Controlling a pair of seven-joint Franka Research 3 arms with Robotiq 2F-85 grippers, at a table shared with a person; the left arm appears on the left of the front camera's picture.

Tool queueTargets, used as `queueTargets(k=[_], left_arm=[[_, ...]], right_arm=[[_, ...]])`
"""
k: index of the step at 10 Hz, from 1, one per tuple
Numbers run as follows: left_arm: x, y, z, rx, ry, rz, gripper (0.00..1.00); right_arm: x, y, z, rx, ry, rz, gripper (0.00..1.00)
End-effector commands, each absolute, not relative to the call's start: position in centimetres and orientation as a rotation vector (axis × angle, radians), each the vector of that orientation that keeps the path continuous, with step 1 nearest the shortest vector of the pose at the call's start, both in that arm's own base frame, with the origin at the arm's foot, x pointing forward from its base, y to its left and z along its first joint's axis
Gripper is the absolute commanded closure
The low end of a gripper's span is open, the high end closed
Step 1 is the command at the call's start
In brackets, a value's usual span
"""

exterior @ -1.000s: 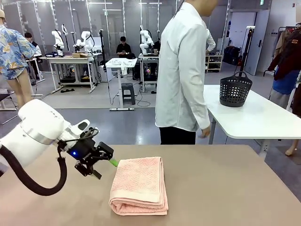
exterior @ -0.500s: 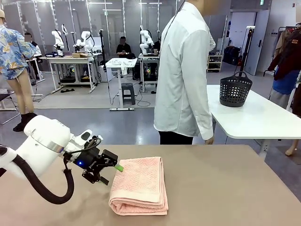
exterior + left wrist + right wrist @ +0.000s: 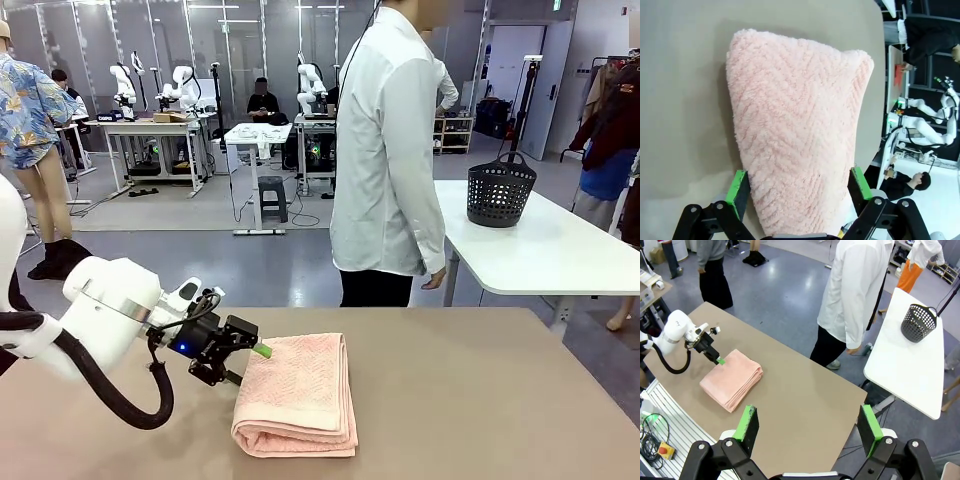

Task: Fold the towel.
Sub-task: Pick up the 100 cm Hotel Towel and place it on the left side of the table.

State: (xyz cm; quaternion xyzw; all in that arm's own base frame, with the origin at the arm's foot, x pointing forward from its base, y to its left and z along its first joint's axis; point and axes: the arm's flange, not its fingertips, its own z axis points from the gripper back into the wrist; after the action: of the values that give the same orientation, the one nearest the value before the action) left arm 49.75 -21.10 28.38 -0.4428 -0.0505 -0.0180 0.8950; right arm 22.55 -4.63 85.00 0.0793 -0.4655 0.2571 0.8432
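Note:
The towel [image 3: 297,392] lies folded into a thick pink rectangle on the brown table [image 3: 480,400], left of the middle. My left gripper [image 3: 250,364] is at the towel's left edge and stands open. In the left wrist view the towel [image 3: 795,130] runs between the two green pads [image 3: 737,186], which are spread wider than the cloth and do not pinch it. My right gripper [image 3: 808,424] hangs open high above the table, holding nothing, and looks down on the towel [image 3: 732,380] and on the left gripper [image 3: 715,356].
A person in a white shirt [image 3: 390,150] stands at the far edge of the table, turned sideways. A dark basket [image 3: 500,190] sits on a white table [image 3: 540,250] at the back right. The brown table is bare to the right of the towel.
My left gripper has moved right, from beside the towel to its left edge, staying open. The person has shifted a little. The towel has not moved.

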Motion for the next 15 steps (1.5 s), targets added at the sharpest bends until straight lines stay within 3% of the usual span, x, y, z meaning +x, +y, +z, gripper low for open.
queueTargets(k=[1, 3, 4, 5, 6, 7, 14, 15], left_arm=[[49.8, -21.7, 27.1, -1.007, -0.126, -0.027, 0.00], [49.7, -22.0, 26.6, -1.022, -0.117, -0.010, 0.35], [49.6, -22.1, 26.5, -1.017, -0.119, -0.021, 0.76], [49.5, -22.1, 26.4, -1.016, -0.118, -0.025, 0.95], [49.5, -22.0, 26.4, -1.013, -0.119, -0.019, 0.77], [49.4, -21.9, 26.4, -1.006, -0.117, -0.021, 1.00], [49.5, -19.6, 28.3, -1.031, -0.114, -0.074, 1.00], [49.4, -18.3, 29.1, -1.032, -0.126, -0.062, 0.94]], right_arm=[[22.7, -4.7, 85.1, 0.162, -0.983, 0.532, 0.00], [22.7, -4.7, 85.1, 0.162, -0.983, 0.532, 0.00], [22.7, -4.7, 85.1, 0.162, -0.983, 0.532, 0.00], [22.7, -4.7, 85.1, 0.162, -0.983, 0.532, 0.00], [22.7, -4.7, 85.1, 0.162, -0.983, 0.532, 0.00], [22.7, -4.7, 85.1, 0.162, -0.983, 0.532, 0.00], [22.7, -4.7, 85.1, 0.162, -0.983, 0.532, 0.00], [22.7, -4.7, 85.1, 0.162, -0.983, 0.532, 0.00]])
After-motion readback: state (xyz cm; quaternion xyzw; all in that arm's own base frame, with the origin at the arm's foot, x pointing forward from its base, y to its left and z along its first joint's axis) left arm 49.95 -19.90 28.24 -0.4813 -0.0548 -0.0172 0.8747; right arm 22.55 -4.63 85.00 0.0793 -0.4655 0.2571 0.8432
